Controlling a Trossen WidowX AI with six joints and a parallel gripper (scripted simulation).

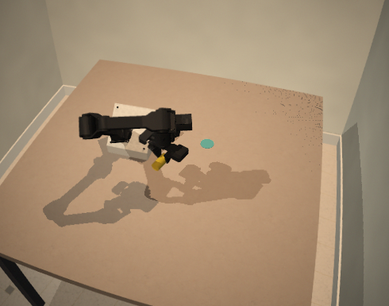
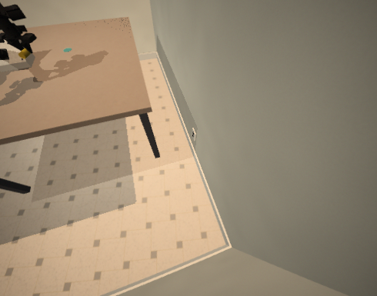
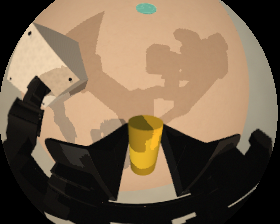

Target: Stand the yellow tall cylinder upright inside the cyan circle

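The black gripper (image 1: 163,158) is clamped on the yellow cylinder (image 1: 159,162), which hangs in the air above the table (image 1: 236,233), clear of the wood, with its own shadow well below it. The cylinder sits between the two fingers and sticks out past their tips.

From above, the cylinder pokes down and toward the front-left of the table, its long axis tilted, neither flat nor upright. The cyan circle (image 1: 206,144) lies on the table well apart from it, off to the right, away from the arm's white base block (image 1: 127,149).

The wrist camera shows what the others hide: the cylinder (image 3: 145,143) held square in the middle of the jaws, its length running across the fingers (image 3: 145,160), with the circle (image 3: 145,8) far ahead at the top of the picture. The side view catches only the cylinder's free end (image 2: 25,53) at the far left edge, with the circle (image 2: 68,50) to its right.
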